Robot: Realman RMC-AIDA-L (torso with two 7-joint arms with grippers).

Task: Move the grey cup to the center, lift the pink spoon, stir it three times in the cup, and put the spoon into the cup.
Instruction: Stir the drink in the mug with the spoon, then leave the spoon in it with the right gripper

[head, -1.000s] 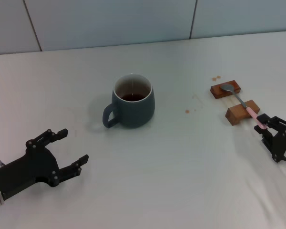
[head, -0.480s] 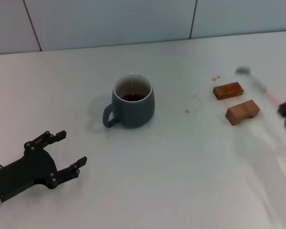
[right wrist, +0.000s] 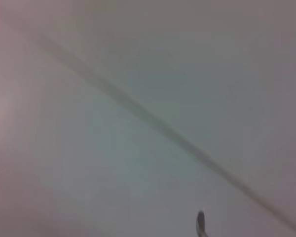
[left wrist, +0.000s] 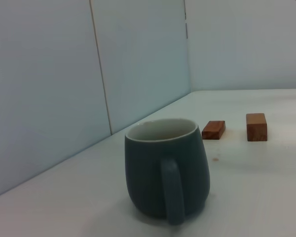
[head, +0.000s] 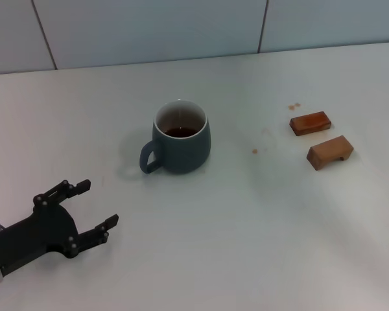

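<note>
The grey cup (head: 181,139) stands upright near the table's middle, handle toward my left, with brown liquid inside. It also shows in the left wrist view (left wrist: 165,168). My left gripper (head: 98,202) is open and empty at the near left, well short of the cup. My right gripper is out of the head view. The pink spoon is gone from the head view. Only its small dark metal bowl (right wrist: 200,223) shows in the right wrist view, held up in the air against a blurred background.
Two brown wooden blocks (head: 310,122) (head: 330,151) lie at the right with nothing on them; they also show in the left wrist view (left wrist: 213,130) (left wrist: 256,126). Small brown stains (head: 254,151) mark the table between cup and blocks. A tiled wall runs along the back.
My right gripper lifted the spoon off the two blocks, swung up and right, and left the head view. My left gripper drew back slightly. The cup has not moved.
</note>
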